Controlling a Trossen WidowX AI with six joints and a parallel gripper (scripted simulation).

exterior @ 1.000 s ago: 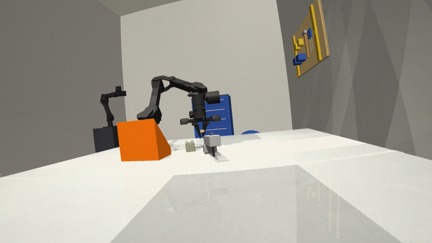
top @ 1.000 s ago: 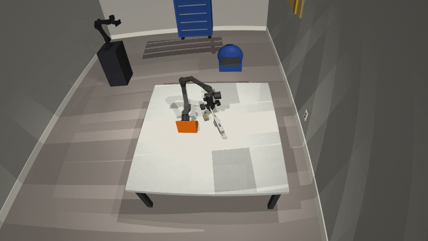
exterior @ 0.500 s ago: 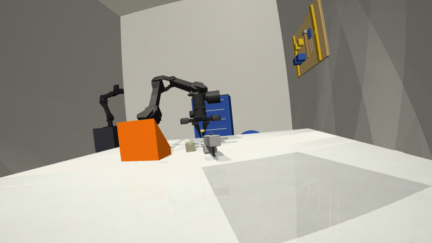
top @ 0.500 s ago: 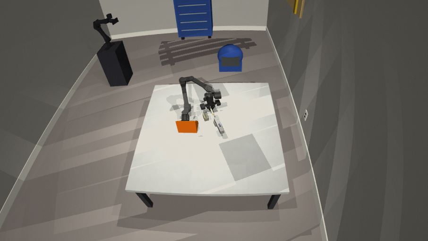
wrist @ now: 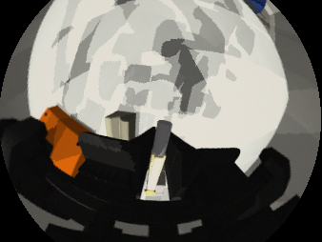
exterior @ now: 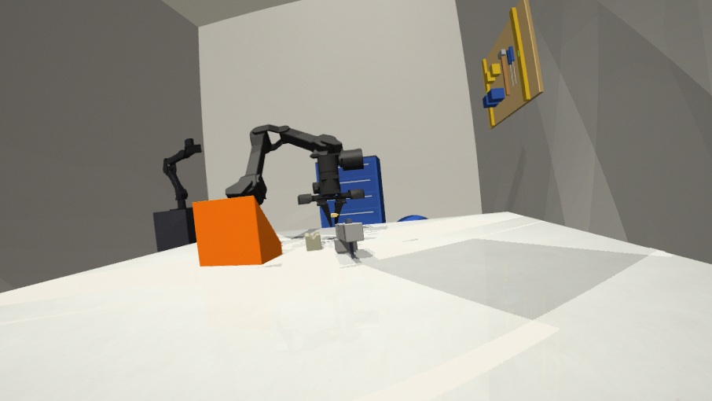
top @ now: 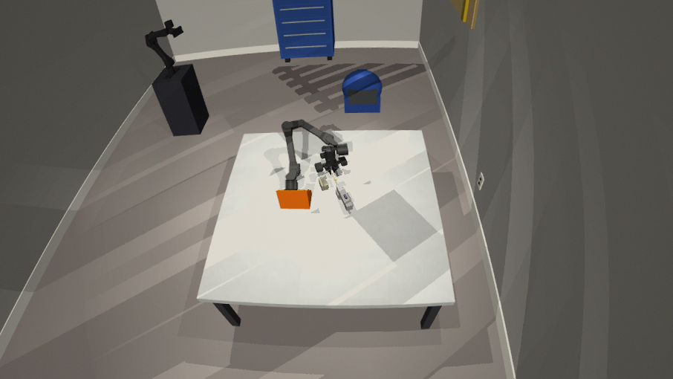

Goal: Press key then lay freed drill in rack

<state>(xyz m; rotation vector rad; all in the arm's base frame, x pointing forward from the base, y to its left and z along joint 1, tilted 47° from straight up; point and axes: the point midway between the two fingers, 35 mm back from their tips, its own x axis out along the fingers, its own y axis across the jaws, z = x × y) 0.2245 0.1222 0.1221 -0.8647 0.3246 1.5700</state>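
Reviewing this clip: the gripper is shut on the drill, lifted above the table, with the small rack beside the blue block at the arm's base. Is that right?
One detail is off: the block at the arm's base is orange, not blue, as the exterior view shows. The rest stands: the gripper is shut on the drill, lifted above the table, with the small rack beside the block.

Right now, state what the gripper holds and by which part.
The gripper is shut on the drill, a thin pale bit, gripped near its yellowish end; the rest points away toward the table.
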